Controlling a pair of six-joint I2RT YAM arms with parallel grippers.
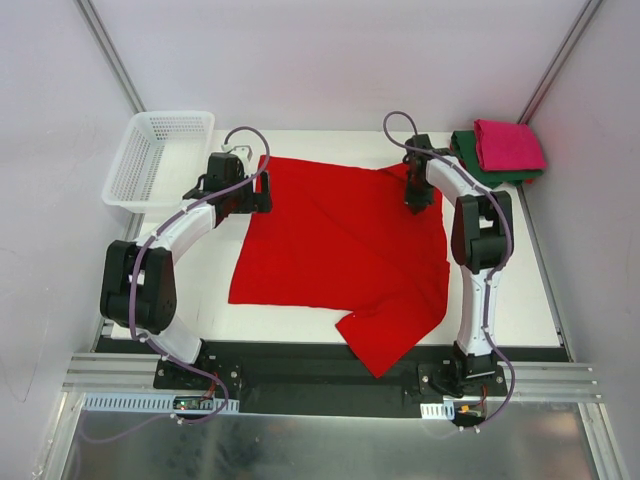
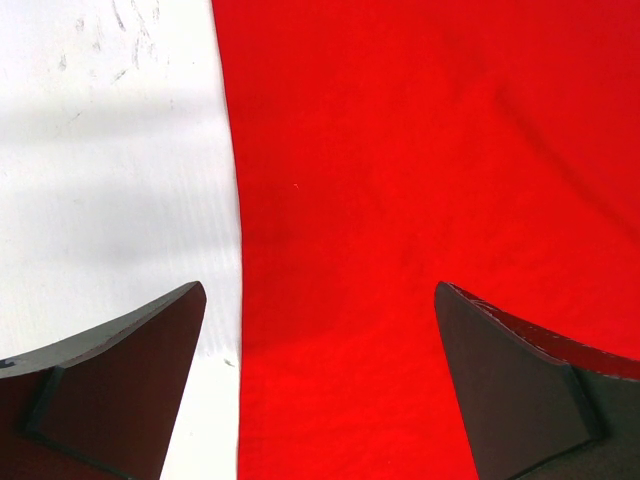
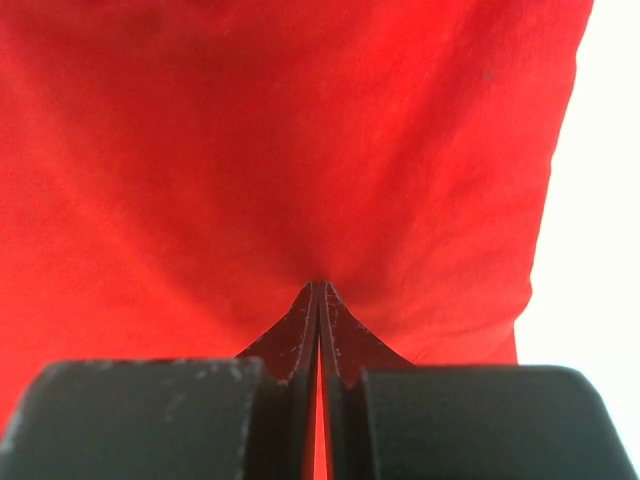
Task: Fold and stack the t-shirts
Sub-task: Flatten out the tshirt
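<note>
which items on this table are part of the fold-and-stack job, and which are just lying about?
Job:
red t-shirt, spread out
magenta-pink t-shirt, folded, lying on top of the green one
dark green t-shirt, folded

Lying about:
white mesh basket, far left corner

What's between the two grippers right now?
Just the red t-shirt, lying flat from left gripper to right gripper; nothing else. Clear in the top external view.

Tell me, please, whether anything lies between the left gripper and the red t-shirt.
Nothing visible does: the left gripper hangs with open jaws straddling the edge of the red t-shirt, with only bare table beside it.
</note>
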